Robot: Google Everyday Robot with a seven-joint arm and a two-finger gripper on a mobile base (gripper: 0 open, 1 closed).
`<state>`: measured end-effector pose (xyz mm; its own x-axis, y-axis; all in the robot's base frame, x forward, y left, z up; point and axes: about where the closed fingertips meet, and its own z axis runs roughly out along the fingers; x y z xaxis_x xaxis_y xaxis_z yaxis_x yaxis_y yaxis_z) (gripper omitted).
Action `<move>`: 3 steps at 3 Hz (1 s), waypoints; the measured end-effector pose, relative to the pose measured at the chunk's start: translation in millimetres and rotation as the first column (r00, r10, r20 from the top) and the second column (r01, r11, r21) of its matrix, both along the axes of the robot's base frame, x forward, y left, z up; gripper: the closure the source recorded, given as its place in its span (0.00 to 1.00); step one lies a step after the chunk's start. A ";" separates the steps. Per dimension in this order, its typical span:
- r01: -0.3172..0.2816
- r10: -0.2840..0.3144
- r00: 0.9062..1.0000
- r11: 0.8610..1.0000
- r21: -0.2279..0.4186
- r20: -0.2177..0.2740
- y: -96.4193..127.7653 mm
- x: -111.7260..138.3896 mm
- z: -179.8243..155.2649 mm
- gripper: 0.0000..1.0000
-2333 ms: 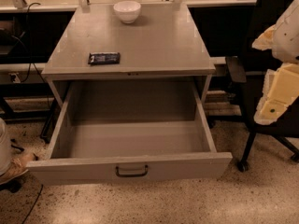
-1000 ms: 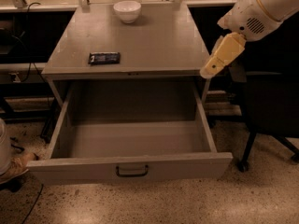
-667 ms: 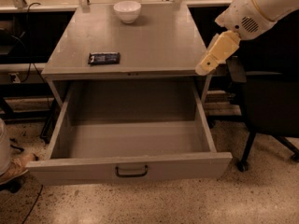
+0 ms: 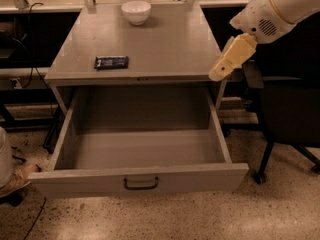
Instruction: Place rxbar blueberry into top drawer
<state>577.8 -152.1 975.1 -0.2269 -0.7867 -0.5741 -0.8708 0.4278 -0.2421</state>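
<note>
The rxbar blueberry is a small dark bar lying flat on the grey cabinet top, near its front left edge. The top drawer is pulled wide open below it and holds nothing; its front panel has a small dark handle at centre. My gripper hangs at the cabinet's right front corner, pointing down and left, well to the right of the bar and apart from it. It holds nothing that I can see.
A white bowl stands at the back of the cabinet top. A black office chair stands to the right of the drawer. A white object and cables lie on the floor at the left.
My arm has swung in from the far right and moved left toward the cabinet's right front corner. The bar, bowl and drawer have not moved.
</note>
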 end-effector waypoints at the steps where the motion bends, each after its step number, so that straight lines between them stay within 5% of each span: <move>1: -0.046 0.045 0.999 0.995 0.089 0.007 40.4 26.0 -11.6 0.00; 3: -0.122 0.119 0.993 0.960 0.253 0.026 168.5 102.8 -48.0 0.00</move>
<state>680.7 16.5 927.1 -0.1322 -0.6359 -0.7603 -0.9177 0.3685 -0.1486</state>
